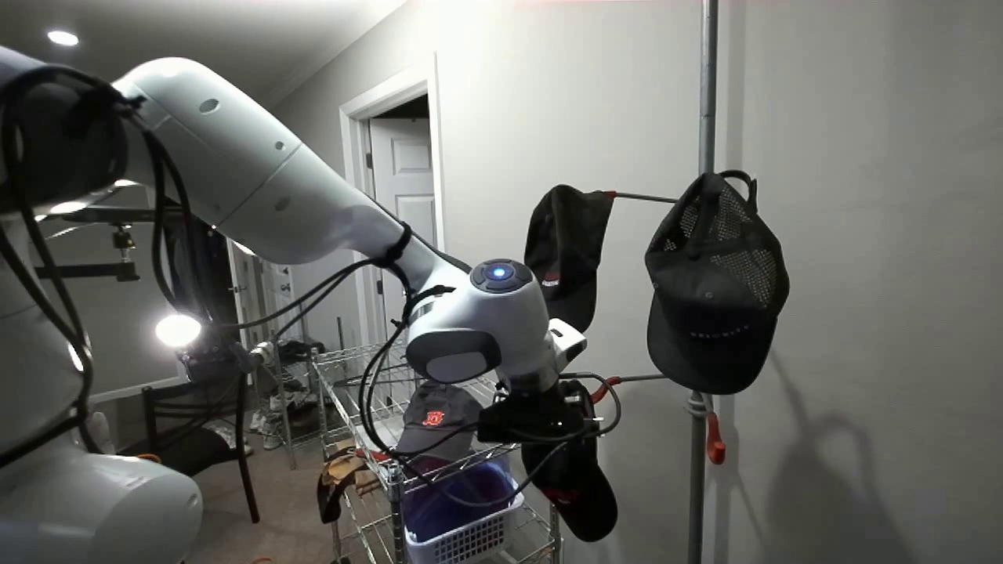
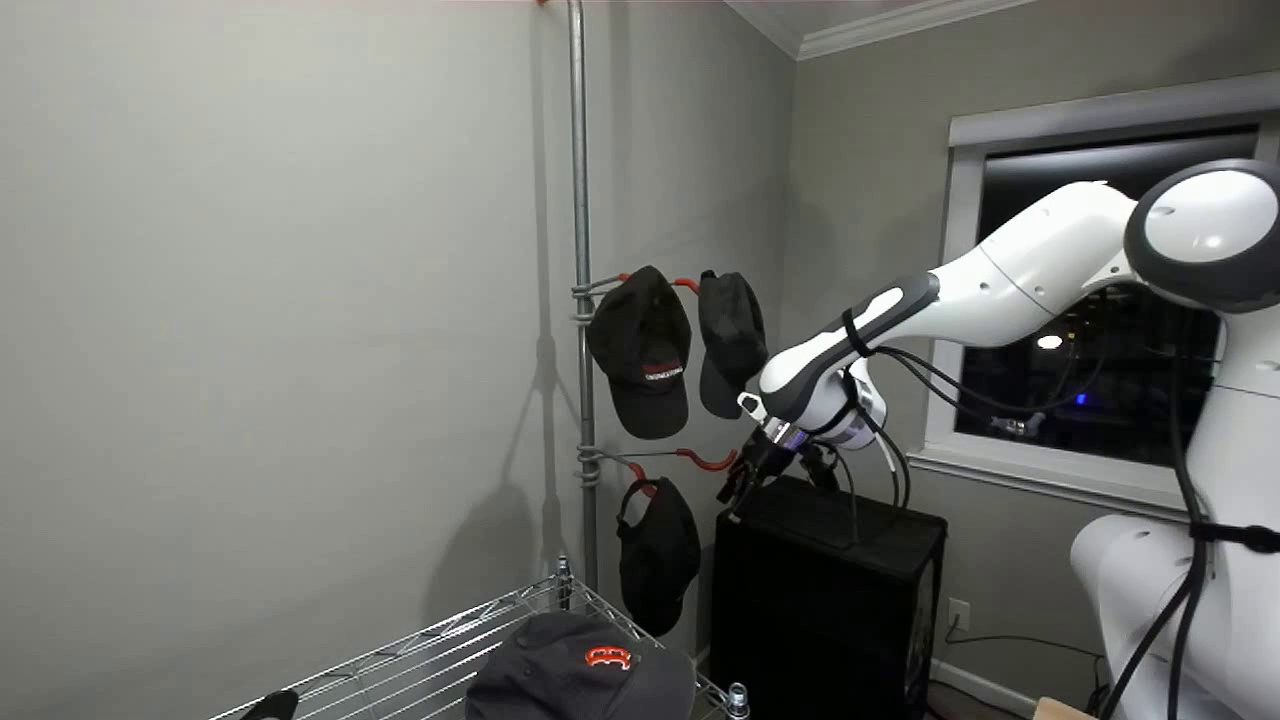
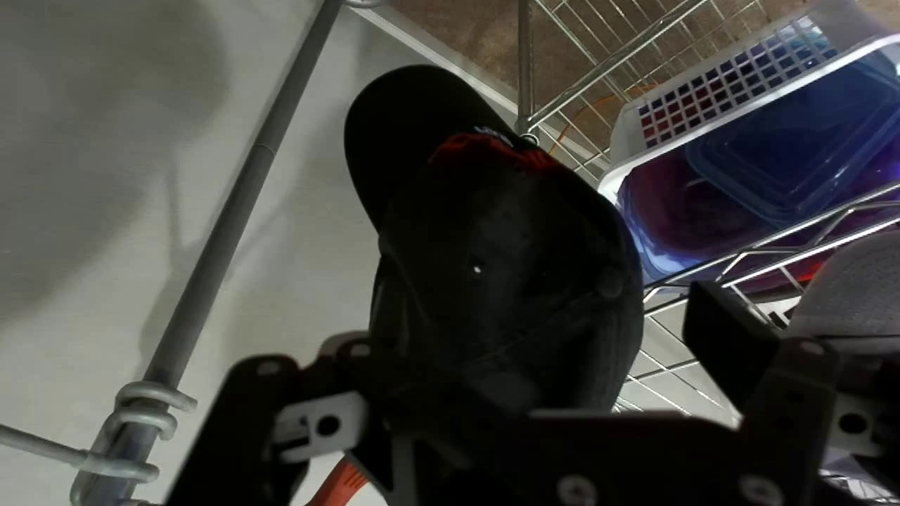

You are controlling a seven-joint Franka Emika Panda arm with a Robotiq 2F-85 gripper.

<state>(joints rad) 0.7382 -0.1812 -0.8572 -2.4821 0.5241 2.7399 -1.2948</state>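
Observation:
My gripper [image 1: 541,423] points down by the lower hooks of a metal pole rack; it also shows in an exterior view [image 2: 738,490]. In the wrist view its fingers [image 3: 545,351] stand wide apart with nothing clearly held. A black cap with red and white on its front [image 3: 506,246] hangs just beyond the fingers; I cannot tell whether they touch. That cap shows in both exterior views [image 1: 576,486] [image 2: 660,560], hanging from a lower hook. A bare red-tipped hook [image 2: 706,461] ends close to the gripper.
The pole [image 1: 707,94] bears two more black caps [image 1: 717,313] [image 1: 568,251] on its upper hooks. A wire shelf [image 2: 400,660] holds a grey cap with an orange logo [image 2: 570,665]. Below is a white basket [image 1: 462,544]. A black box [image 2: 820,590] stands beneath the arm.

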